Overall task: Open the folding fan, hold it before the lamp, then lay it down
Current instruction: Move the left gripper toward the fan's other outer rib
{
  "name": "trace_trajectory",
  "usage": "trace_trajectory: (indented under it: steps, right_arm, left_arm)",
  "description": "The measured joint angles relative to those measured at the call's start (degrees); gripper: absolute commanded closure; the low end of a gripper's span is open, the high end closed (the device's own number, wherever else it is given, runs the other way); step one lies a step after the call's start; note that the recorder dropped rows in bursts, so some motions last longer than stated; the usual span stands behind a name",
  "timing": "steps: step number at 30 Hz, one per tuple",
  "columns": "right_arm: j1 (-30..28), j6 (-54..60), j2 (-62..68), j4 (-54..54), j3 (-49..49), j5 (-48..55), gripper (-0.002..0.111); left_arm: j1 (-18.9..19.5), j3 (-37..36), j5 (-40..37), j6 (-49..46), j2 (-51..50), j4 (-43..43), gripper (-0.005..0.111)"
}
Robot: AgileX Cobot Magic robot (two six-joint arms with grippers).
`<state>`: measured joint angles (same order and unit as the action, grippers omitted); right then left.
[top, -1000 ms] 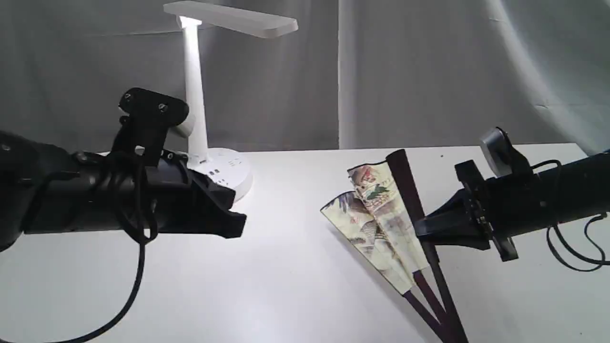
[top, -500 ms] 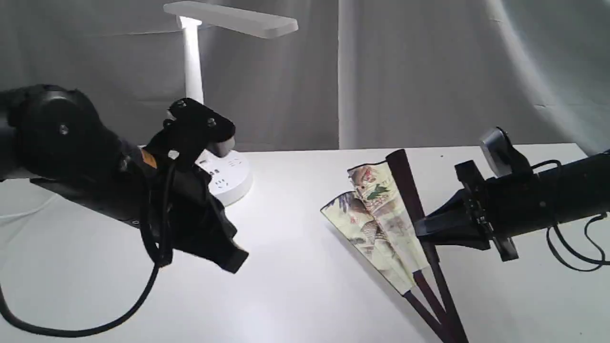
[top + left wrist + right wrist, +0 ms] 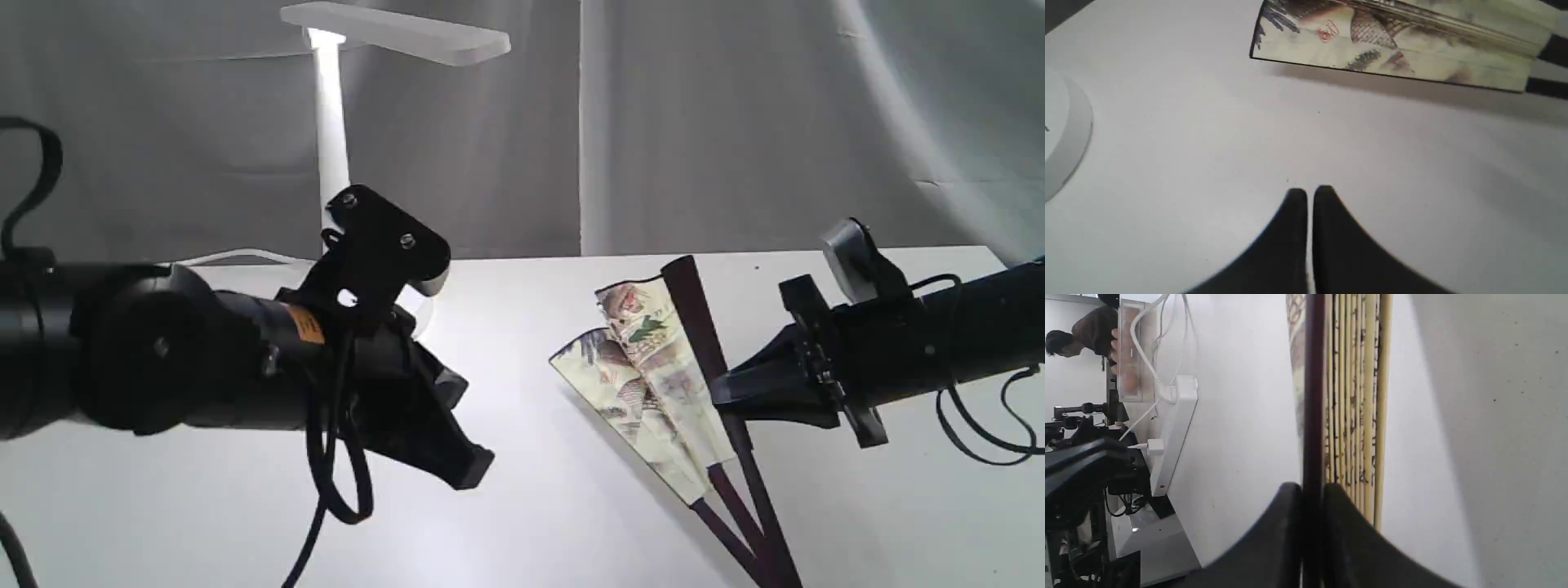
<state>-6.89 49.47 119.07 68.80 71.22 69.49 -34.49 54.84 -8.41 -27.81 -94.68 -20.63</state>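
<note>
At the rear left of the bench point(image 3: 531, 523), the lamp point(image 3: 331, 139) stands upright, its base largely hidden behind the left arm. The left tool point(image 3: 1309, 192), its fingers pressed together and holding nothing, hangs over bare bench between the lamp and the folding fan point(image 3: 645, 384). Right of centre, the fan is partly spread, and the right tool point(image 3: 720, 390) pinches its dark outer guard.

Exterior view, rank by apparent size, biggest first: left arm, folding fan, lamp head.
1. left arm: largest by far, but it looks closest to the camera, which inflates it.
2. folding fan: partly spread, clearly second.
3. lamp head: smallest. It sits farther back, so its true size against the fan is unsure.
</note>
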Motion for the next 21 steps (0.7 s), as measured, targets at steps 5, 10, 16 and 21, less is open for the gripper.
trace_trajectory:
  steps: [5,10,16,21]
  right_arm:
    - [0.0,0.1,0.0,0.0,0.0,0.0,0.108]
    - [0.0,0.1,0.0,0.0,0.0,0.0,0.108]
    - [0.0,0.2,0.0,0.1,0.0,-0.1,0.108]
    - [0.0,0.5,0.0,0.1,0.0,-0.1,0.108]
  left_arm:
    - [-0.1,-6.1,13.1,0.2,0.0,-4.5,0.107]
    - [-0.1,-8.3,17.5,7.4,0.0,-5.3,0.107]
    - [-0.1,-0.7,-3.2,12.7,-2.6,-3.3,0.107]
    - [-0.2,8.2,-19.3,11.6,-7.4,3.0,0.107]
